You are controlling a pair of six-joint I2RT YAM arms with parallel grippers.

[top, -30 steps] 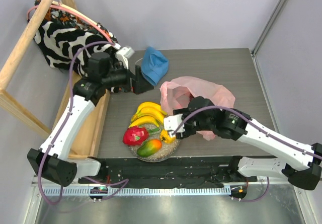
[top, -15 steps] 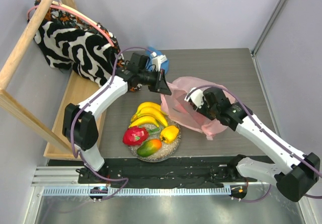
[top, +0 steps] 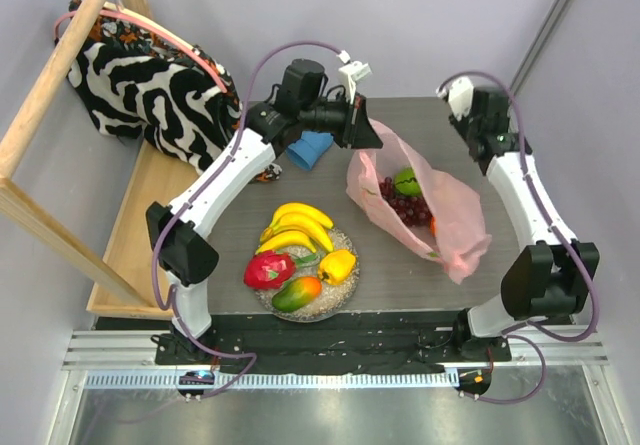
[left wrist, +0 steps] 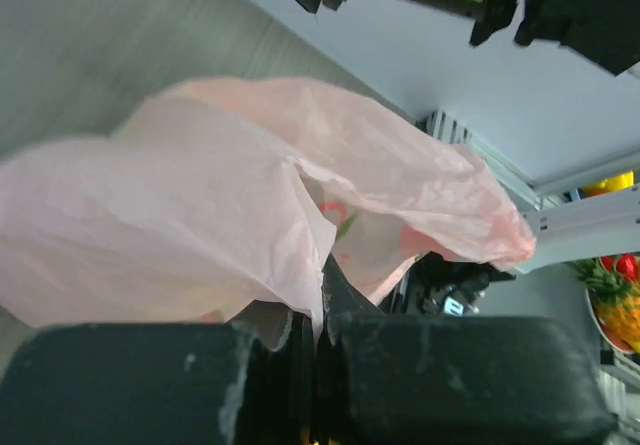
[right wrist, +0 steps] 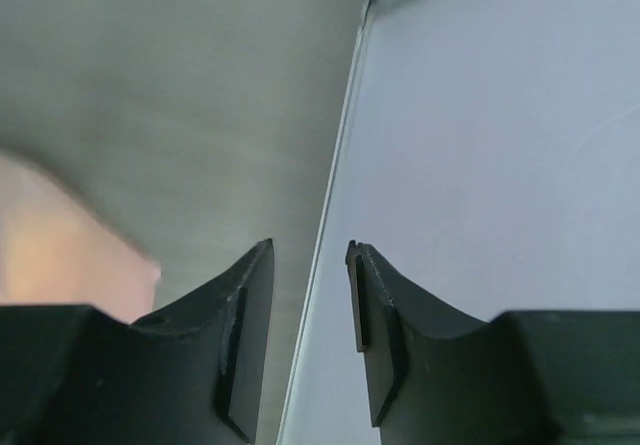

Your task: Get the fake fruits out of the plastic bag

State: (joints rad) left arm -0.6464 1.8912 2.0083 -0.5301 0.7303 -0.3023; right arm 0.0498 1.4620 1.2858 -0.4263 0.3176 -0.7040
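plastic bag [top: 452, 220]: it is lying across the right half of the table [top: 400, 300], with its mouth lifted toward the far left and its tail trailing toward the near right.
left gripper [left wrist: 318, 330]: it is clamping shut on the bag's rim, and pink film is bunching between the fingers [left wrist: 440, 365].
right gripper [right wrist: 308, 270]: it is hanging by the far right corner, well apart from the bag, its jaws standing partly apart with nothing between them.
grapes [top: 405, 209] and green apple [top: 406, 180]: they are sitting just inside the open mouth, side by side. An orange patch is showing deeper in, and I cannot tell which fruit it is.
plate [top: 345, 287]: it is carrying the banana bunch [top: 295, 225], dragon fruit [top: 266, 268], mango [top: 297, 293] and yellow pepper [top: 338, 263] near the front edge, so those are looking done.
tearing: the film is looking thin and one pinch point is taking the whole load, so a hard pull would likely be ripping the rim rather than opening it.
slipping: the fold in the jaws is looking small, so the rim may be sliding free and the mouth collapsing over the fruit.
rolling: raising the mouth higher may be tipping the apple deeper, or spilling round fruit onto bare table, where it would be heading for the edge.
reach-in: the right arm is facing a long way in. Coming down steeply, it could be snagging film or squashing the loose grape cluster instead of grasping it.
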